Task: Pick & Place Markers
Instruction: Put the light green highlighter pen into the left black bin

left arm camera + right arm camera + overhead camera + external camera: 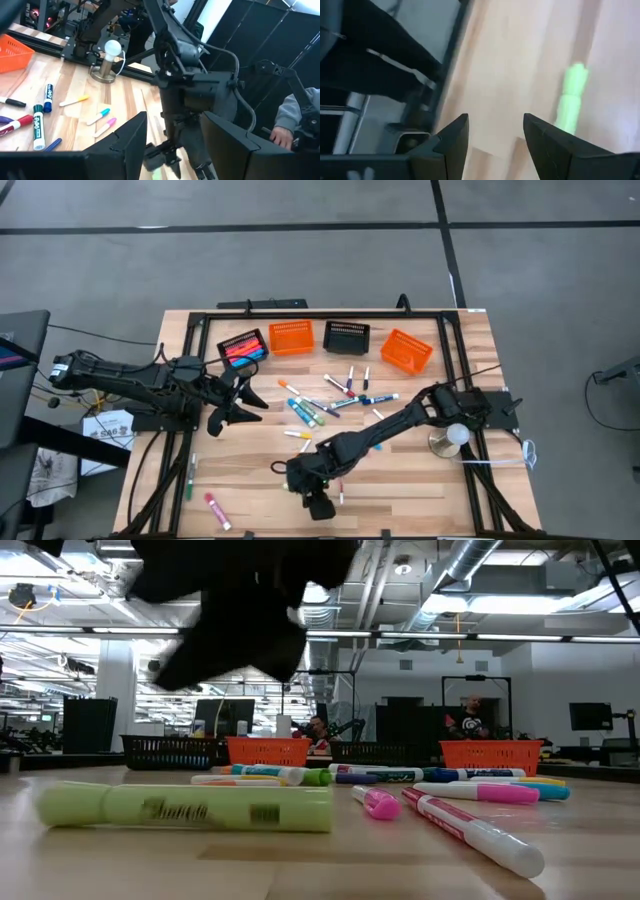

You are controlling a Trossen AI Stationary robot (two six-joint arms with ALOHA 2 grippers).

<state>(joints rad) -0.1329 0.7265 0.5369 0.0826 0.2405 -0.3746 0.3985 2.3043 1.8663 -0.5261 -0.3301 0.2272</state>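
Markers: we see many short felt-tip markers (335, 395) scattered across the middle of the wooden table (470, 490), with a few more lying apart near its front left corner.
Green marker: in the low view we see one pale green marker (185, 807) lying on its side nearest the camera, with pink-capped ones just beyond it.
Right gripper: our right gripper (318, 502) hangs over the front of the table, above bare wood; its fingers stand apart and we see nothing between them.
Left gripper: our left gripper (240, 402) hovers at the left of the scattered markers, jaws spread, holding nothing.
Baskets: we see two black and two orange baskets (291, 336) in a row along the back edge; the leftmost black one (243, 346) already holds some markers.
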